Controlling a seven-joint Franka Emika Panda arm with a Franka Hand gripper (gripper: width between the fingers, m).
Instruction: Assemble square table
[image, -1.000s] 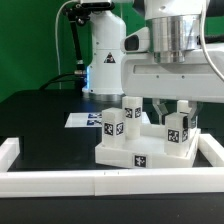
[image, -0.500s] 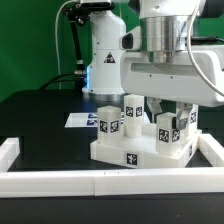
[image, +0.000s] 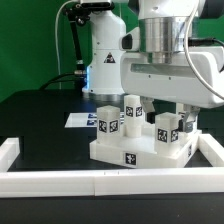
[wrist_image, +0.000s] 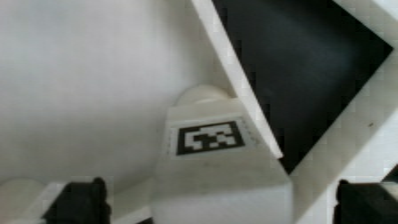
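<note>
- Exterior view: the square table's large white square plastic slab (image: 140, 152) lies flat on the black desk (image: 40, 115), near the desk's front edge and toward the exterior view's right, with a black-and-white square tag on its front wall.
- Four small white tagged leg blocks stand upright on the slab: one at the corner on the exterior view's left (image: 110, 123), one near the back (image: 132, 108), one behind the gripper's finger, and one at the corner on the exterior view's right (image: 169, 130).
- The robot's gripper (image: 170, 112) hangs straight over that right-hand leg block; its jaws are spread, one dark finger (image: 191, 113) showing just beside the block, and they pinch nothing.
- Wrist view: the tagged top of the leg block (wrist_image: 217, 135) sits between the two spread dark fingertips (wrist_image: 75, 200), with the white slab surface (wrist_image: 89, 90) around it and the black desk beyond the slab's edge.
- Long white border rails (image: 60, 181) run along the desk's front edge and up both sides, just beside the slab.
- A flat marker board (image: 84, 119) lies on the desk behind the slab, in front of the white robot base (image: 104, 60).
</note>
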